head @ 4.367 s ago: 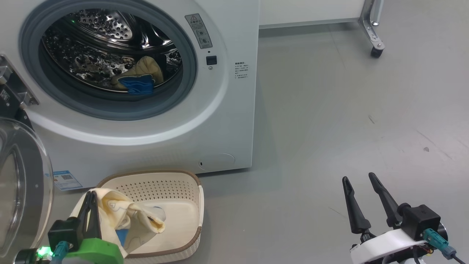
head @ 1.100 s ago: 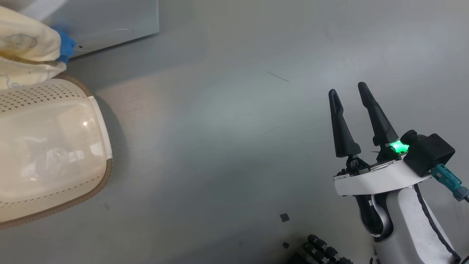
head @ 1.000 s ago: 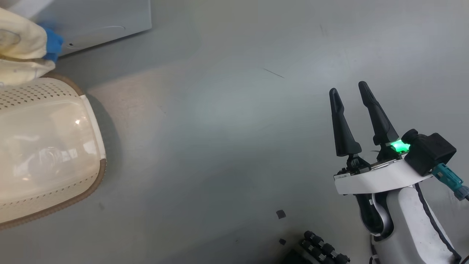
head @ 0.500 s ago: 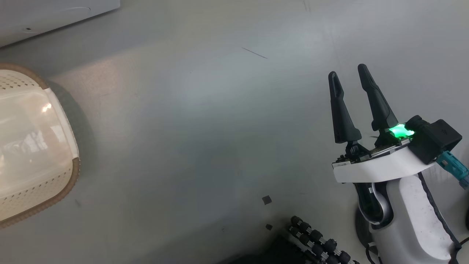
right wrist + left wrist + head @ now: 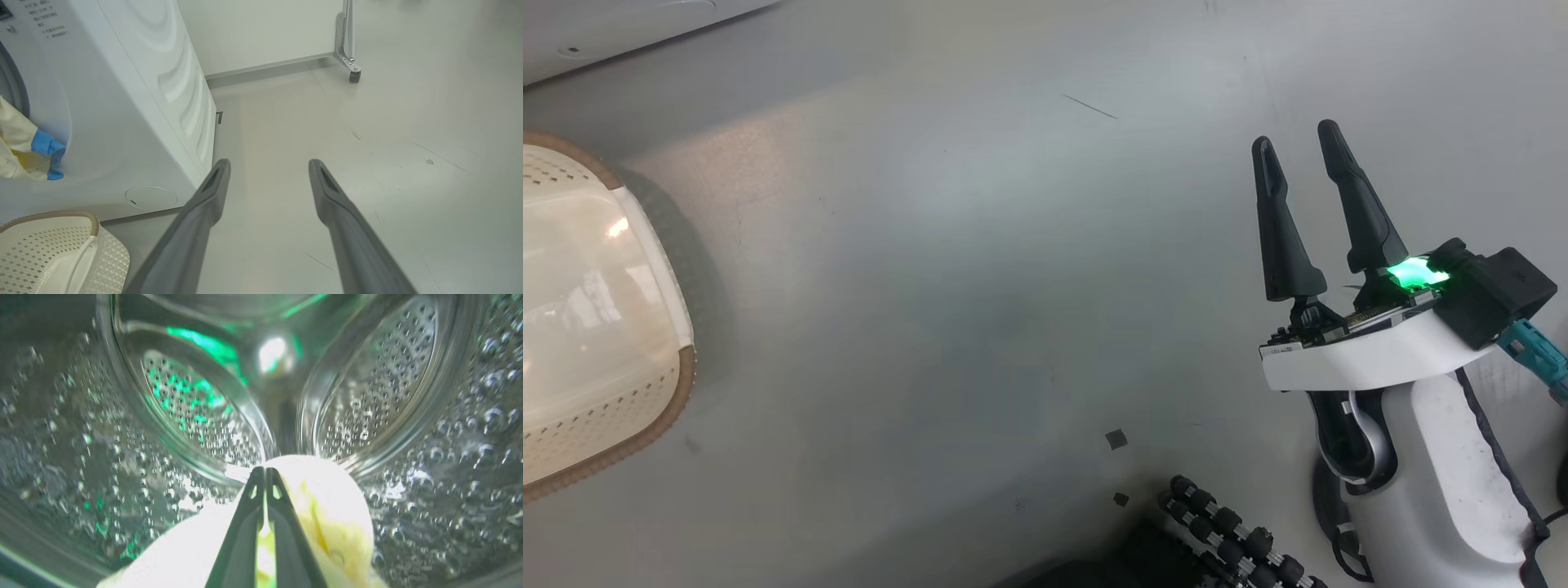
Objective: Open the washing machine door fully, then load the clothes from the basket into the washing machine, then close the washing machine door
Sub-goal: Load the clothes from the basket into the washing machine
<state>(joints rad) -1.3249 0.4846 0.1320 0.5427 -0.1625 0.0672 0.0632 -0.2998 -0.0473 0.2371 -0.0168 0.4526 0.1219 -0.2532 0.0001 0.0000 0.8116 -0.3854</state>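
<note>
In the left wrist view my left gripper (image 5: 264,470) is deep inside the washing machine's perforated steel drum (image 5: 388,396). It is shut on the pale yellow clothes (image 5: 327,498), which bulge around its fingers. The right wrist view shows a fold of the clothes (image 5: 20,139) with a blue cuff hanging at the mouth of the white washing machine (image 5: 143,102). The cream basket (image 5: 645,408) stands on the floor in front, its bare glossy bottom showing. My right gripper (image 5: 1294,135) hovers open over the grey floor, far right of the basket (image 5: 61,245). The washing machine door is out of view.
A metal frame leg on a caster (image 5: 347,49) stands by the white wall behind the machine. Black ribbed parts of my base (image 5: 1233,531) and two small dark squares (image 5: 1116,438) lie at the bottom of the head view. Open grey floor spreads right of the machine.
The head camera has swung, so the picture shifted. The left gripper carried the clothes from the basket into the drum and left the head view. The right gripper stayed open.
</note>
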